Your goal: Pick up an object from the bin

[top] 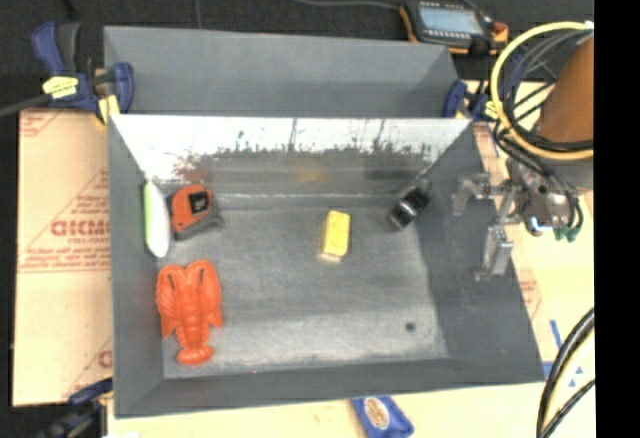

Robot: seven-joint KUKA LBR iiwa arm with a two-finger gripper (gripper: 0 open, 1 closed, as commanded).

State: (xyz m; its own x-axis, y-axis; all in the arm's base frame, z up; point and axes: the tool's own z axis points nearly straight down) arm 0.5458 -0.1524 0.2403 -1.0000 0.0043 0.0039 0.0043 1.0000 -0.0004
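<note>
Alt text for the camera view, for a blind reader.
A robot gripper hangs over the right wall of the grey bin. Inside lie a red toy lobster, orange tape measure, yellow block and small black object.

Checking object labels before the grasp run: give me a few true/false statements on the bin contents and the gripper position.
1. The red lobster toy lies in the bin's lower left corner in the camera view. True.
2. The gripper holds the yellow block. False: the block lies alone near the middle of the floor, and the gripper is over the bin's right wall.
3. The orange tape measure sits beside the white oblong thing at the left wall. True.
4. The small black thing lies next to the lobster toy. False: it lies near the back right, far from it.
</note>
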